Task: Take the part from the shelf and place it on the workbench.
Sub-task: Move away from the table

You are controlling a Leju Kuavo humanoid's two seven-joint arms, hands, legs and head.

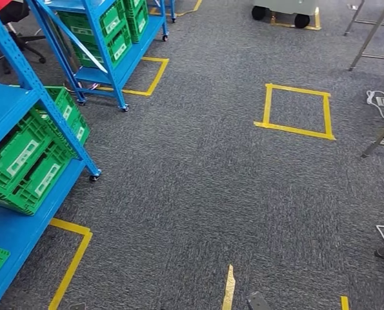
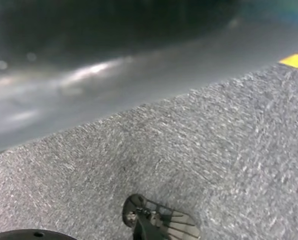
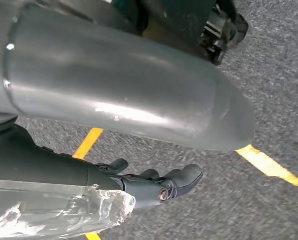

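In the right wrist view our right hand (image 3: 155, 182) hangs over grey carpet (image 3: 275, 90), dark fingers (image 3: 183, 177) stretched out, holding nothing. We cannot tell our left hand's state. The head view shows blue shelves (image 1: 14, 103) with green crates (image 1: 31, 165) and yellow tape squares (image 1: 297, 110).

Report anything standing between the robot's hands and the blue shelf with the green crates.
Nothing visible stands in the way. The grey carpet between the robot and the nearest blue shelf carries only flat yellow tape. The part cannot be told among the green crates. The right hand hangs over the carpet.
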